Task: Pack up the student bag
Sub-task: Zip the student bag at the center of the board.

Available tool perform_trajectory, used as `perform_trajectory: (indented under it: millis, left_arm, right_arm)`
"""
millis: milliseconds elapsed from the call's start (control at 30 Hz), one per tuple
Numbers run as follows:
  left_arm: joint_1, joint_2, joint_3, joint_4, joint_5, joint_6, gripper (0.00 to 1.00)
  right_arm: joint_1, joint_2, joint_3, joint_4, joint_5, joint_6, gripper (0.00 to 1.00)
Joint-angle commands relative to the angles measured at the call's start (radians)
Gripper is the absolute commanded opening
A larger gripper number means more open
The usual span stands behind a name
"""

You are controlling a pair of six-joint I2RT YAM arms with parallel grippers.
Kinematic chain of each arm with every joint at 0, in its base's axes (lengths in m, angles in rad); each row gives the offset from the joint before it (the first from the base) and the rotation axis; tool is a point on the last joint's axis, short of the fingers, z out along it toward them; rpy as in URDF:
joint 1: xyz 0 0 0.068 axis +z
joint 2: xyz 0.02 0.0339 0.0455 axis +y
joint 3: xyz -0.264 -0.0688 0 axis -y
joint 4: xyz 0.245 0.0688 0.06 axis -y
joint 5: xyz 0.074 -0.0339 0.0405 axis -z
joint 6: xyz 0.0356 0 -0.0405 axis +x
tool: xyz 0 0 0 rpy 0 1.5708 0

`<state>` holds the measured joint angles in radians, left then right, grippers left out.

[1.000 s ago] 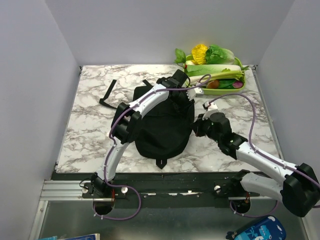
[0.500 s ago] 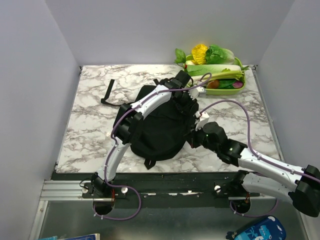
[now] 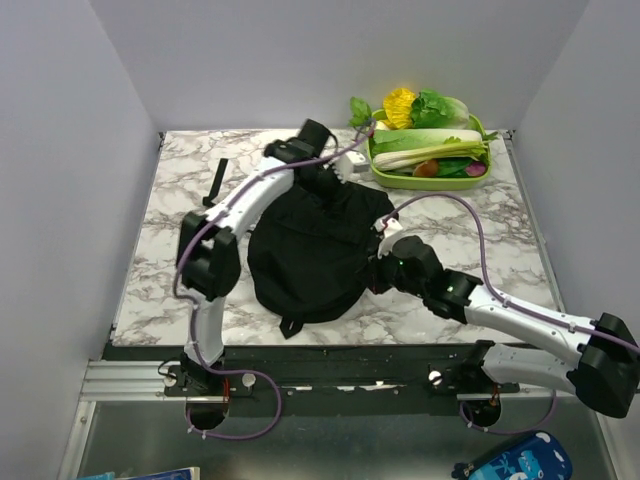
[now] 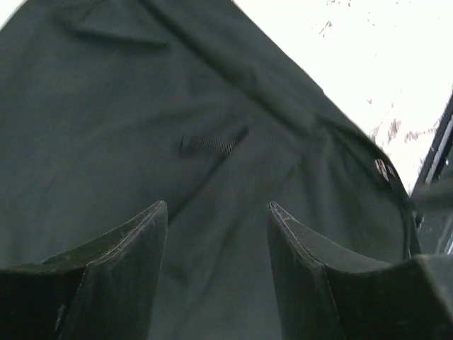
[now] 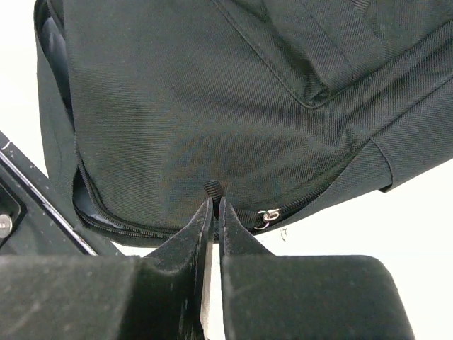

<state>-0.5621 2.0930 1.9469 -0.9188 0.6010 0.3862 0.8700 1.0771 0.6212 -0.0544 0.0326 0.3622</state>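
The student bag [image 3: 305, 250], a large black backpack, lies on the marble table's middle. It fills the left wrist view [image 4: 177, 106] and the right wrist view [image 5: 212, 92]. My left gripper [image 3: 323, 185] hovers over the bag's far end; in its wrist view the gripper [image 4: 216, 212] is open, with only black fabric between the fingers. My right gripper [image 3: 377, 272] is at the bag's right edge, and in its wrist view the gripper [image 5: 215, 202] is shut on a small black webbing tab [image 5: 212, 188] beside the zipper and a metal zipper pull [image 5: 267, 214].
A green tray [image 3: 432, 182] of vegetables stands at the back right corner. A black strap [image 3: 216, 181] trails from the bag toward the back left. A blue patterned case [image 3: 518, 461] lies below the table's front edge at the right.
The left arm has swung back and left, its gripper now over the bag's far end. The bag has shifted left and bunched rounder. The right gripper has followed its right edge leftward.
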Motion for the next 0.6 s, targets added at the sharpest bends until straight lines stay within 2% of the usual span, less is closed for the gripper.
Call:
perform_trajectory:
  millis: [0,200,267,300,333,433,567]
  left_arm:
    - [0.068,-0.234,-0.121,-0.094,0.085,0.143,0.66]
    - [0.090,-0.381,-0.255,-0.175,0.097,0.232,0.67]
    - [0.088,-0.402,-0.269,-0.222,0.117,0.290,0.71]
    - [0.074,-0.406,-0.269,-0.242,0.109,0.308,0.78]
    - [0.064,-0.407,-0.267,-0.296,0.094,0.365,0.84]
    - [0.030,-0.412,-0.276,-0.342,0.049,0.414,0.86]
    - [0.002,-0.404,-0.266,-0.330,0.028,0.427,0.89]
  right_arm:
    - [0.009,0.036,0.051,0.036,0.004,-0.005,0.15]
    - [0.009,0.171,0.138,0.045,0.006,-0.026,0.12]
    - [0.007,0.219,0.179,0.070,-0.006,-0.035,0.27]
    - [0.007,0.228,0.192,0.067,-0.008,-0.040,0.36]
    - [0.007,0.231,0.202,0.065,-0.004,-0.043,0.51]
    - [0.006,0.219,0.209,0.057,0.033,-0.065,0.64]
    - [-0.020,0.161,0.198,0.021,0.067,-0.063,0.72]
